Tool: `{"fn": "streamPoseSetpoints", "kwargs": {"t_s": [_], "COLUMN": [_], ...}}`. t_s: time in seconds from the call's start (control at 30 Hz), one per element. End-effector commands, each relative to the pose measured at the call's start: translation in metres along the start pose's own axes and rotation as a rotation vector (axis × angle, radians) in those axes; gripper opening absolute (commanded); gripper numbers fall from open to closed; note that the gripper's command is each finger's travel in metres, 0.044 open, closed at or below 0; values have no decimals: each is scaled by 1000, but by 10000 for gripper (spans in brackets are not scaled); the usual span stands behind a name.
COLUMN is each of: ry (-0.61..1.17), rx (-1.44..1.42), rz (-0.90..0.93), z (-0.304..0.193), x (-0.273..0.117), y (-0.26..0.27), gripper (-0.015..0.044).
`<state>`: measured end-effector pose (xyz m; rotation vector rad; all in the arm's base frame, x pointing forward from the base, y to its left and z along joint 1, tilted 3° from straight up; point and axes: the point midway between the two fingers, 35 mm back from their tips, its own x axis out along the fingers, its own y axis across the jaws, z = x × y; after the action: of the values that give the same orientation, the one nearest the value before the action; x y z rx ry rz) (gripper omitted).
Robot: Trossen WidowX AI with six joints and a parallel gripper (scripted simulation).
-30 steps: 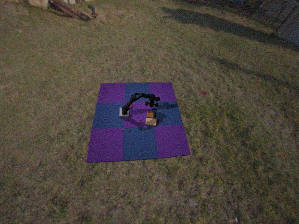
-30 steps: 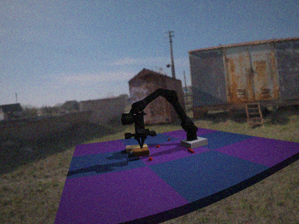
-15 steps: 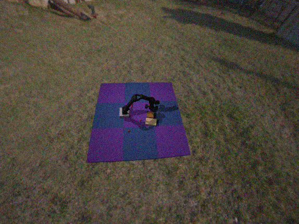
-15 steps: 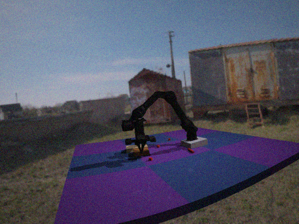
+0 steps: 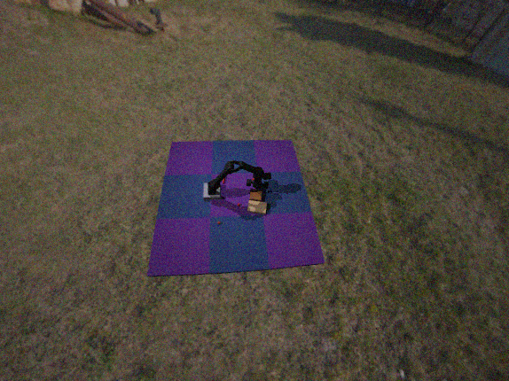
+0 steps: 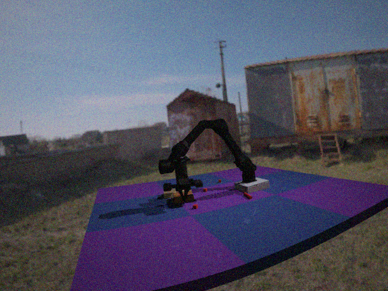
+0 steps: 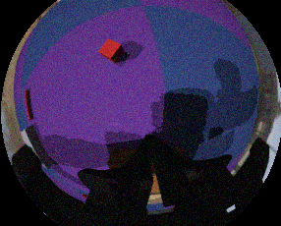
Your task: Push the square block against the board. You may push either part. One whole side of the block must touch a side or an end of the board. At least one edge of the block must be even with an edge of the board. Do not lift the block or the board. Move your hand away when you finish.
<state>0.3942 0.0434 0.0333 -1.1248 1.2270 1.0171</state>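
The orange-brown square block (image 5: 255, 195) (image 6: 190, 195) lies on the mat beside the pale tan board (image 5: 257, 206) (image 6: 167, 193). In the top view their facing sides look together or nearly so; whether they touch fully, and whether their edges are even, is too small to tell. My gripper (image 5: 261, 189) (image 6: 184, 201) (image 7: 148, 137) is shut and empty. It is low at the block's side away from the board, in front of the block in the exterior view. The fingers hide part of the block in the wrist view, where its dark side shows left of the tips.
Small red cubes lie on the mat, one (image 6: 195, 206) (image 7: 110, 49) near the gripper, others (image 6: 205, 190) (image 6: 220, 181) farther off. A red bar (image 6: 247, 195) (image 7: 28, 104) lies by the arm's pale base (image 5: 207, 190) (image 6: 253, 185). The checkered mat (image 5: 237, 248) ends on grass.
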Motion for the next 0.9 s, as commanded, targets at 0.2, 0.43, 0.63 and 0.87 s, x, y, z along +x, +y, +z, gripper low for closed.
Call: {"fn": "streamPoseSetpoints", "kwargs": {"t_s": [0.2,0.43,0.63,0.87], "ry": [1,1,2,2], "rx": [-2,-2,-2,-2], "rz": [-1,-1,-1,-1], "z": [-9,-15,-20,-25], "x": [1,1,1,1], "y": [-1,-1,-1,-2], "gripper": [0,0,0,0]}}
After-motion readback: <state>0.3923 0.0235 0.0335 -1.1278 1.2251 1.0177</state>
